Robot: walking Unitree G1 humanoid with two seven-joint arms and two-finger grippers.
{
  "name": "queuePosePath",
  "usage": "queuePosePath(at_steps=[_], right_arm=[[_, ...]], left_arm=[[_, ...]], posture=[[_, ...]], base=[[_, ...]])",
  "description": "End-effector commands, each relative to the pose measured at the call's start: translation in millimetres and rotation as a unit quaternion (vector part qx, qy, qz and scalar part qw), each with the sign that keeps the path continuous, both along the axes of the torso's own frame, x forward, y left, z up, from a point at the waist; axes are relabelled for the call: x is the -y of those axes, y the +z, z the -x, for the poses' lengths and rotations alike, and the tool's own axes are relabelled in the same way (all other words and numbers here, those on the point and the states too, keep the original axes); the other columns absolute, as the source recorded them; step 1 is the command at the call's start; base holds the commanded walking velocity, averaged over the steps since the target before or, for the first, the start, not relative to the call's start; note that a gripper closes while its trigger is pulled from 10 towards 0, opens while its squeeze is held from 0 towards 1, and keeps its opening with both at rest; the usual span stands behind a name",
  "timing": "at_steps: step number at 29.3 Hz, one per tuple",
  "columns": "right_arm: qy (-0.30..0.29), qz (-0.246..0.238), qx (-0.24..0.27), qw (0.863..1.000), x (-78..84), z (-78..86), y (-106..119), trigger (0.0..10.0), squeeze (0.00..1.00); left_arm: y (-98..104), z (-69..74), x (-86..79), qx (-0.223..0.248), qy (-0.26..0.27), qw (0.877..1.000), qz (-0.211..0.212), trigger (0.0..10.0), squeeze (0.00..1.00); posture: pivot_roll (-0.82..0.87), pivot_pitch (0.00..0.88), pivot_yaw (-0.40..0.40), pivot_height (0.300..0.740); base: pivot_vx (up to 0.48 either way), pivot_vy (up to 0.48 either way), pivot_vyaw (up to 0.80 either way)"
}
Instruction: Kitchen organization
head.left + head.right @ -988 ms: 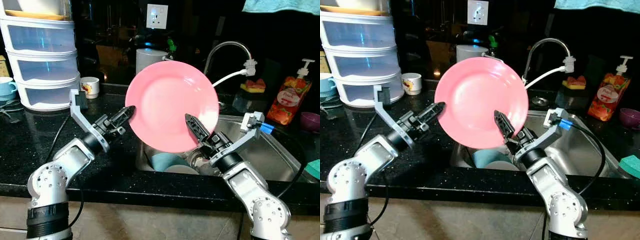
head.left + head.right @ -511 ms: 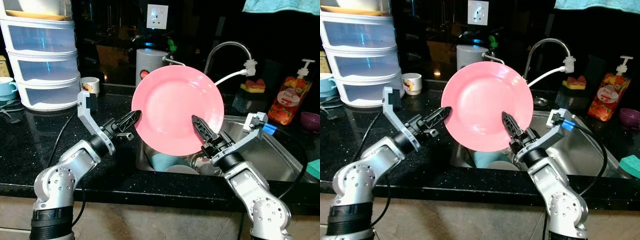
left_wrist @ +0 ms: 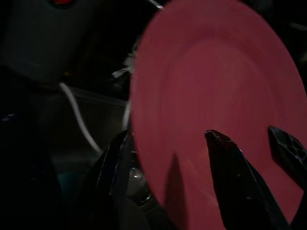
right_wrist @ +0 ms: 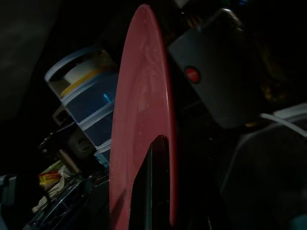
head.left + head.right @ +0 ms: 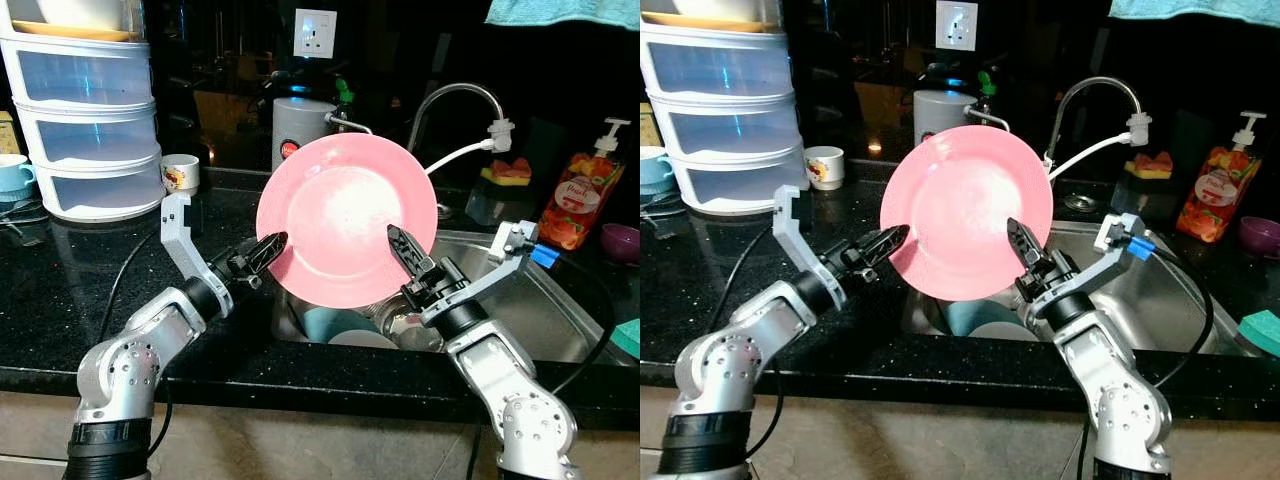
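Pink plate [image 5: 345, 218] upright at frame centre, above the sink [image 5: 560, 310] | right gripper [image 5: 404, 252] clamps its lower edge | left gripper [image 5: 268, 248] straddles left rim, grasp unclear | risk: edge-only hold slips, plate drops into sink.

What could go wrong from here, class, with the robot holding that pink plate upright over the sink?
1. The right gripper pinches only the lower rim of the pink plate, which stands nearly upright; it could pivot or slip.
2. A dropped plate would likely land on the dishes in the sink below.
3. The left gripper straddles the opposite edge; clamping it may twist the plate against the right grip.
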State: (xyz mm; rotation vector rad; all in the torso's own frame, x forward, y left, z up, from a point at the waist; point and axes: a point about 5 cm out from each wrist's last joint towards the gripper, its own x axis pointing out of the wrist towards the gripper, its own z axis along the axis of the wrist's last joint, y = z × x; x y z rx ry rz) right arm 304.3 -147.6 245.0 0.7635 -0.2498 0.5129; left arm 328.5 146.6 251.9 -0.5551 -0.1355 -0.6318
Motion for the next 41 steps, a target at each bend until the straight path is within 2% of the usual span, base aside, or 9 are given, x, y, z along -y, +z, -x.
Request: queuePosePath(at_steps=[1,12,16,20,26,28,29,33,41], right_arm=[[-0.032,-0.012,-0.007,0.999,9.2,-4.3,-2,0.0,0.0],[-0.153,-0.082,-0.049,0.984,45.5,-21.7,-12,0.0,0.0],[-0.195,-0.057,-0.076,0.976,51.4,-27.6,-20,0.0,0.0],[-0.29,0.009,-0.155,0.944,59.4,-42.4,-47,0.0,0.0],[-0.314,0.025,-0.183,0.931,59.3,-53.0,-53,0.0,0.0],[-0.324,0.034,-0.2,0.924,63.5,-64.6,-50,0.9,0.0],[-0.331,0.033,-0.208,0.92,69.3,-72.9,-45,9.5,0.0],[-0.346,0.047,-0.224,0.91,83.0,-95.9,-22,10.0,0.0],[-0.361,0.11,-0.242,0.894,88.3,-106.8,-9,10.0,0.0]], left_arm=[[-3,-3.4,-8.1,-0.011,0.026,1.0,0.011,10.0,0.0],[-14,-2.3,-38.1,-0.036,0.089,0.995,0.014,10.0,0.0],[-17,-0.7,-37.5,-0.04,0.092,0.995,0.01,10.0,0.0],[-23,1.9,-33.3,-0.048,0.092,0.995,0.004,10.0,0.0],[-23,0.4,-31.2,-0.049,0.091,0.995,0.006,10.0,0.0],[-23,-1.0,-29.8,-0.05,0.088,0.995,0.007,10.0,0.0],[-23,-1.7,-28.7,-0.049,0.087,0.995,0.007,10.0,0.0],[-23,-2.5,-25.9,-0.049,0.083,0.995,0.007,10.0,0.0],[-20,1.3,-24.8,-0.049,0.084,0.995,0.005,10.0,0.0]], posture=[[0.12,0.0,-0.095,0.74],[0.15,0.0,-0.103,0.74],[0.15,0.0,-0.107,0.74],[0.15,0.0,-0.109,0.74],[0.15,0.0,-0.109,0.74],[0.15,0.0,-0.106,0.74],[0.15,0.0,-0.106,0.74],[0.15,0.0,-0.107,0.74],[0.19,0.0,-0.119,0.74]], base=[[0.0,0.0,0.0],[0.0,0.0,0.0],[0.0,0.0,0.0],[0.0,0.0,0.0],[0.0,0.0,0.0],[0.0,0.0,0.0],[0.0,0.0,0.0],[0.0,0.0,0.0],[0.0,0.0,0.0]])
